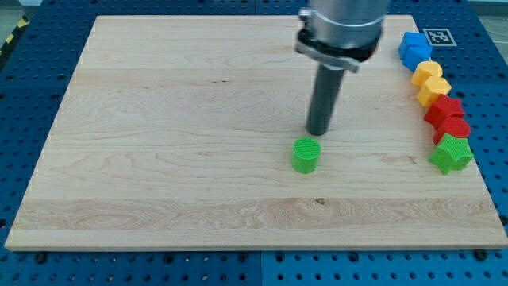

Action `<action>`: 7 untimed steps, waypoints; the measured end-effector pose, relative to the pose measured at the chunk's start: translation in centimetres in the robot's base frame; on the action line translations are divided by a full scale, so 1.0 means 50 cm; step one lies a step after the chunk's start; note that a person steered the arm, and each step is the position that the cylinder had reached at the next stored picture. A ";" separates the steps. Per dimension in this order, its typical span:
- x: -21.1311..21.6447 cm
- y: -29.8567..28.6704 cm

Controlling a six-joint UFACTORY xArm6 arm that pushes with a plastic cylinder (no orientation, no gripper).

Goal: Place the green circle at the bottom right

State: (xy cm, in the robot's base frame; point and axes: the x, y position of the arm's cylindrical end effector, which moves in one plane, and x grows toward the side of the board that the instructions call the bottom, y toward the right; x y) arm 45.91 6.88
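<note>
Just one green circle [305, 155] mid-board, my tip [318, 132] above it; gripper state untellable.

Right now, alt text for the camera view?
My tip stands just above the green circle near the middle of the wooden board. Along the view's right edge run blue, yellow, red and green blocks.
</note>
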 end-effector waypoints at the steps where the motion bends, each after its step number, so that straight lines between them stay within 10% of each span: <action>1: -0.002 -0.057; 7: 0.028 -0.068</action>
State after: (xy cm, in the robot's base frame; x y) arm 47.32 3.47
